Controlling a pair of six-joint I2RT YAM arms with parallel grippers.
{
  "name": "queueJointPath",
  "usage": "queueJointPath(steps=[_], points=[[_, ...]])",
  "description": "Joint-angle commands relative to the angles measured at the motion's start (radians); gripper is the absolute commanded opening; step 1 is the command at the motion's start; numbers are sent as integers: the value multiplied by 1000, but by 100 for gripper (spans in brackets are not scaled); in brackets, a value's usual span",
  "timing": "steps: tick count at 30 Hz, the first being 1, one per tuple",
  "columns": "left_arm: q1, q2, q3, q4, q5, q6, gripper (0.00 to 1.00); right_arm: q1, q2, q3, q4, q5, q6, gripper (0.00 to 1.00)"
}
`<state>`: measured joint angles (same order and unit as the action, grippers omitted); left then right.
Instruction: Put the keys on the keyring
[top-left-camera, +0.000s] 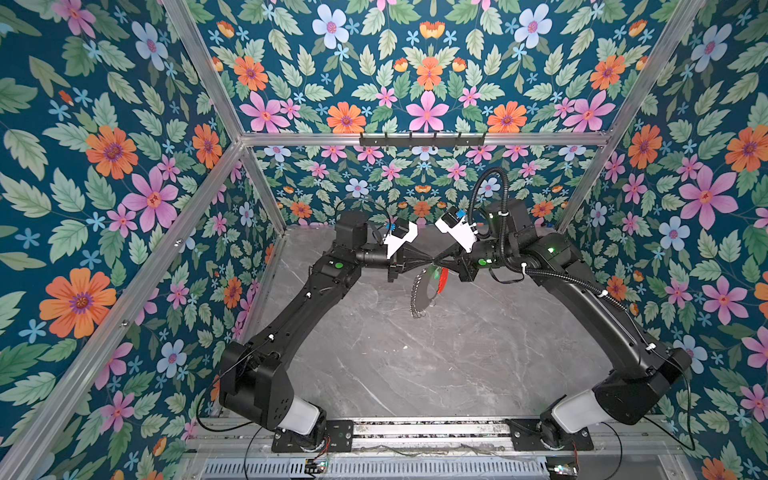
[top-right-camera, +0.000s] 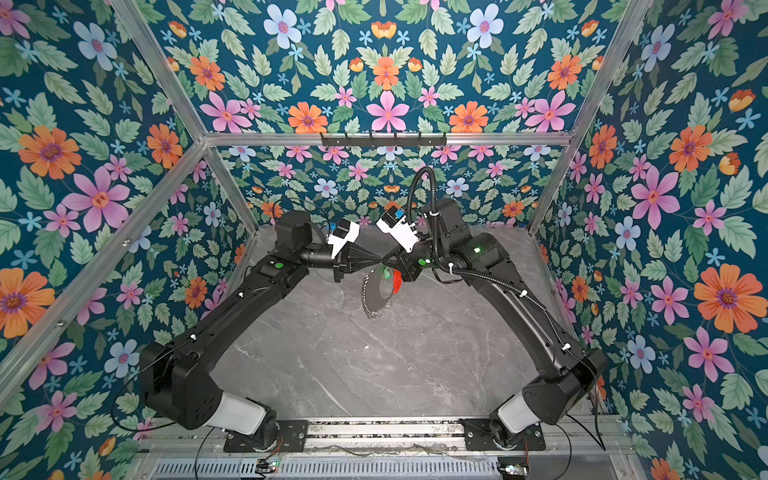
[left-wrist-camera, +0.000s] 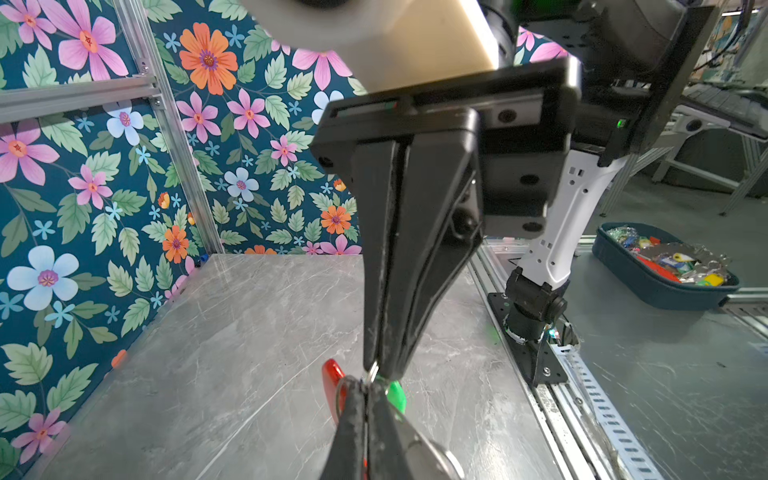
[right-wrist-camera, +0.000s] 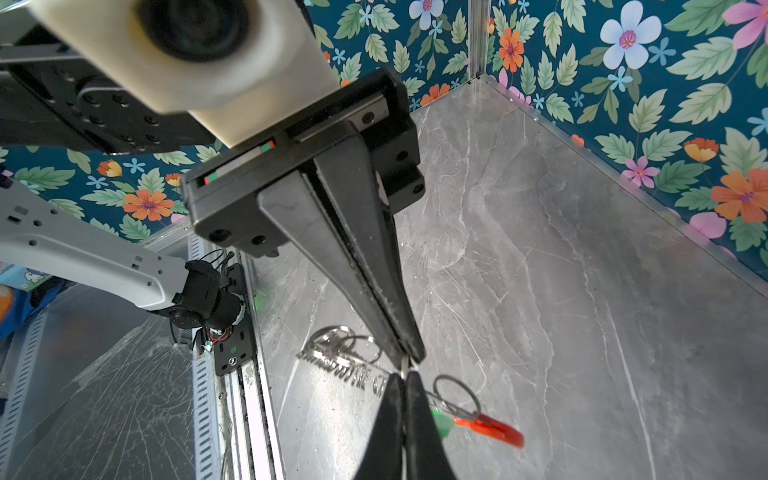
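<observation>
Behind the front rail (top-left-camera: 415, 428), shows left gripper (top-left-camera: 429, 260) and right gripper (top-left-camera: 438, 260) meeting tip to tip above the table (top-left-camera: 457, 365), fingers of each pressed together on thin wire, apparently to steady the hanging keyring (top-left-camera: 417, 293), with the green key (top-left-camera: 436, 273) dangling beside its red arc (top-left-camera: 444, 280).

keyring (top-left-camera: 413, 297) shiny metal, glossy red plastic | keys (right-wrist-camera: 441, 423) green plastic | table (top-left-camera: 457, 353) polished marble-look

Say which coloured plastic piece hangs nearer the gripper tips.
The green tag, right beside the right gripper; the red piece hangs beyond it, farther out.
</observation>
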<state>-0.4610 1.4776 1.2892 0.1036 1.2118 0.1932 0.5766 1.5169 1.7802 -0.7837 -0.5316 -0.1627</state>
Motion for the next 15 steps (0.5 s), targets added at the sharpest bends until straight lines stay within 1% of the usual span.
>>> queueJointPath(steps=[1, 2, 3, 4, 5, 6, 7, 10, 14, 15], points=[[-1, -16, -71, 314, -25, -230, 0, 3, -10, -13, 121, -18, 51, 0], [-1, -20, -101, 422, -54, -303, 0, 2, -17, -22, 141, -15, 66, 0], [-1, -23, -122, 486, -87, -357, 0, 2, -23, -35, 166, -15, 83, 0], [-1, -25, -140, 544, -119, -403, 0, 3, -33, -57, 201, -13, 104, 5], [-1, -26, -155, 587, -140, -434, 0, 2, -48, -83, 244, -12, 123, 17], [-2, -27, -167, 615, -159, -460, 0, 3, -59, -104, 278, -12, 140, 20], [-2, -26, -176, 644, -173, -489, 0, 2, -74, -129, 317, -12, 155, 19], [-4, -20, -193, 707, -189, -553, 0, 1, -99, -166, 372, 2, 178, 19], [-4, -19, -197, 731, -227, -623, 0, -20, -114, -178, 378, 22, 194, 33], [-4, -20, -196, 735, -236, -636, 0, -30, -123, -186, 384, 17, 200, 33]])
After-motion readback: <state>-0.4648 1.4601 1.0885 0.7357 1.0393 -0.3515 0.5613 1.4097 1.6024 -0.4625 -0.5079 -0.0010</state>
